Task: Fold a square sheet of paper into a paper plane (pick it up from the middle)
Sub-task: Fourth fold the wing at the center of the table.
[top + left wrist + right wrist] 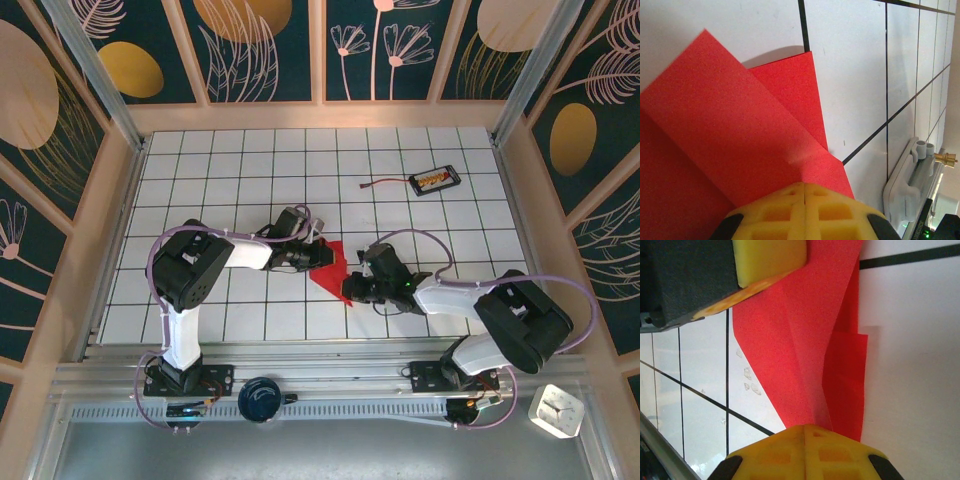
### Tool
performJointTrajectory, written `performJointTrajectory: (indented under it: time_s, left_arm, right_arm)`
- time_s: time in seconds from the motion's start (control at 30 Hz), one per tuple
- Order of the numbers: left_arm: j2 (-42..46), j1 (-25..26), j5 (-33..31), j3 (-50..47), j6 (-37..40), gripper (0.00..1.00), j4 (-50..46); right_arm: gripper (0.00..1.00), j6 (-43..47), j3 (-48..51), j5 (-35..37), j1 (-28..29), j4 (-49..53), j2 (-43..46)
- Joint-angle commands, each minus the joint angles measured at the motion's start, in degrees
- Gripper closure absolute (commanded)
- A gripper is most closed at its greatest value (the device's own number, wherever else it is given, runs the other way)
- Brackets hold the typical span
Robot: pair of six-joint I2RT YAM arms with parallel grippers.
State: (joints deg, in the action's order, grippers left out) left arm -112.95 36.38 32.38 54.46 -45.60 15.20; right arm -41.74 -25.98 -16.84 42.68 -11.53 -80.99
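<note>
White tiles cover the table [250,160], and near its middle the red square sheet of paper [333,268] has some folds but is not a pointy plane yet, with the left claw [312,255] and the right claw [358,288] both pinching its edges tight.

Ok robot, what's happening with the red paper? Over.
Left fingers shut on the red paper. Right fingers shut on it too. Paper partly folded, between both arms. Nothing in the way.
</note>
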Motion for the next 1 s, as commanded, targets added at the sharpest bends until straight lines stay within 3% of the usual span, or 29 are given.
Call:
performJointTrajectory:
  time_s: [0.0,0.7,0.97]
  left_arm:
    - [-2.6,-0.8,-3.2,-0.2,1.6,0.97,-2.8]
    - [-2.6,-0.7,-3.0,-0.1,1.5,0.97,-2.9]
    - [-2.8,-0.8,-3.3,-0.1,1.7,0.97,-3.1]
  right_arm:
    - [0.93,1.5,1.3,-0.6,-0.5,0.7,-1.0]
    - [0.95,1.9,2.9,-0.5,-1.0,2.3,-2.4]
    - [0.96,1.0,5.8,-0.5,0.2,4.8,0.9]
